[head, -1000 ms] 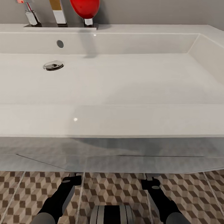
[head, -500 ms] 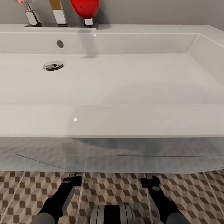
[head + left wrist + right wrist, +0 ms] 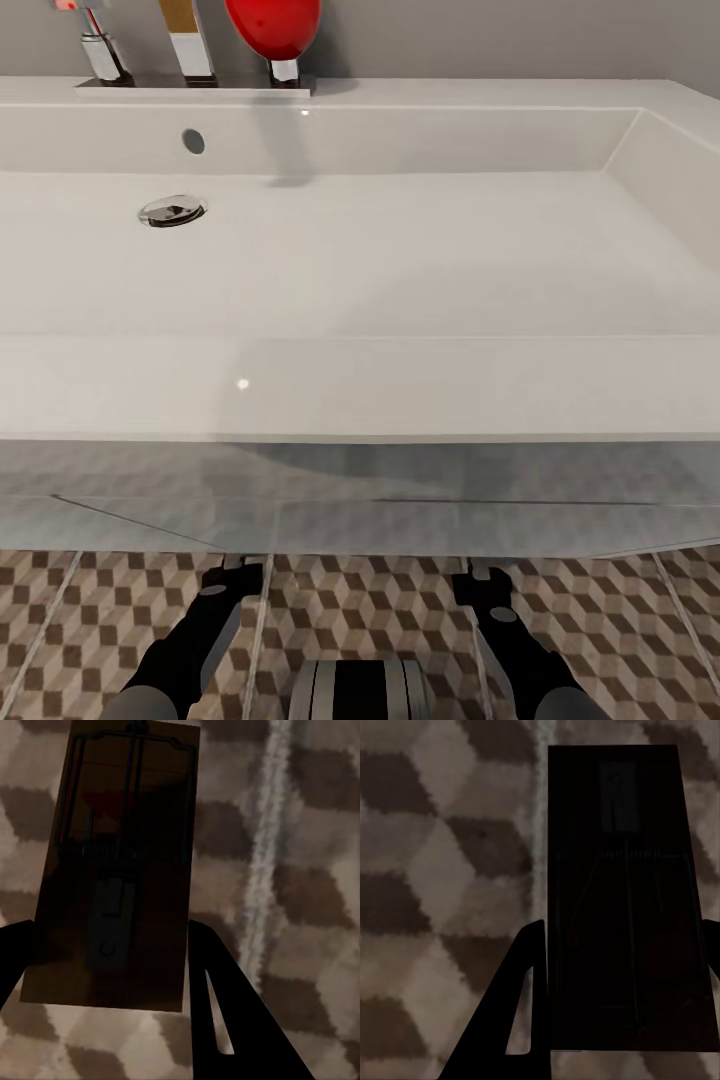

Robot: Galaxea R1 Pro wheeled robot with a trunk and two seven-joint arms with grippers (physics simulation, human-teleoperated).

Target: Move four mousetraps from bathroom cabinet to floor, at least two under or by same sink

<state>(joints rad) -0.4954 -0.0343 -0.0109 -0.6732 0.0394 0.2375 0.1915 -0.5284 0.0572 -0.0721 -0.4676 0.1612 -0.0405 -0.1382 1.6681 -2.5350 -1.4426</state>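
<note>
White basin [image 3: 400, 260] spans the head view; both arms hang low over the tiled floor [image 3: 360, 600] at 6 o'clock, so I'd lower further, then release flat beside it. Left wrist: left end effector [image 3: 112, 967] clamps a trap [image 3: 120, 862]. Right wrist: right end effector [image 3: 619, 1012] clamps another trap [image 3: 622, 900], above the tiles.

Wide white basin [image 3: 400, 260], chrome drain [image 3: 171, 211] left, overflow hole [image 3: 193, 141] above it. Chrome tap base [image 3: 102, 55] and red bottle [image 3: 273, 28] (top cropped) on back ledge.
</note>
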